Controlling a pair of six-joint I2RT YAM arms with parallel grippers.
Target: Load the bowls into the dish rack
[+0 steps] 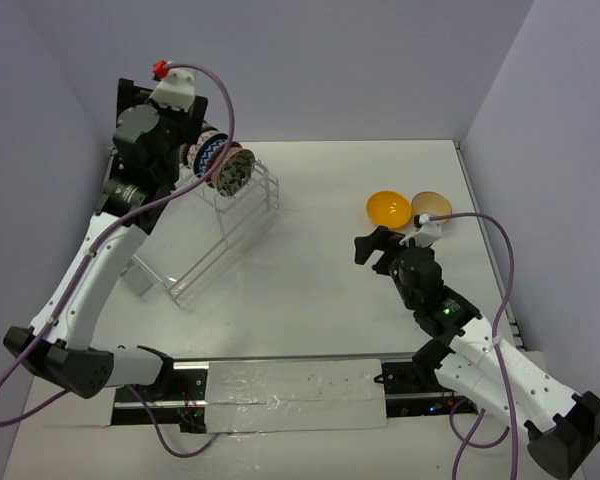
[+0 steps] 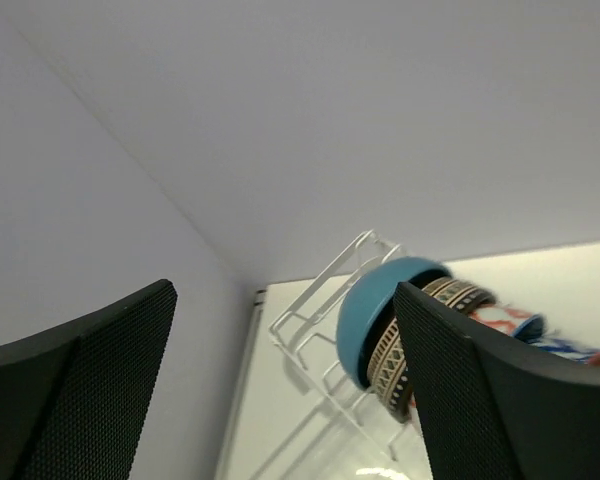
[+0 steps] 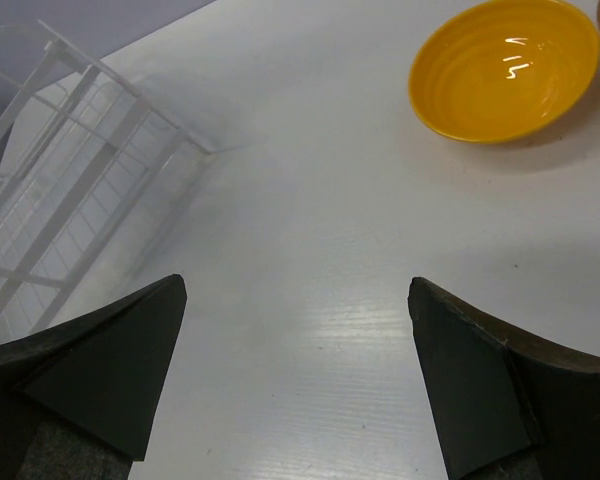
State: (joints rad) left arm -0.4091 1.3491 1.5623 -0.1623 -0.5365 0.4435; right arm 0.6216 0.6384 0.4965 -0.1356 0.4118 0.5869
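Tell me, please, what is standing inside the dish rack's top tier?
A teal bowl and patterned bowls stand on edge in a row. The left arm covers some, so their count is unclear.

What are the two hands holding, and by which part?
Nothing. The left hand is open beside the bowls in the rack; the right hand is open near the yellow bowl.

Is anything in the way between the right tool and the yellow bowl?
No, nothing visible. Only bare white table lies between the open right tool and the yellow bowl. The tan bowl sits beside it, not in between.
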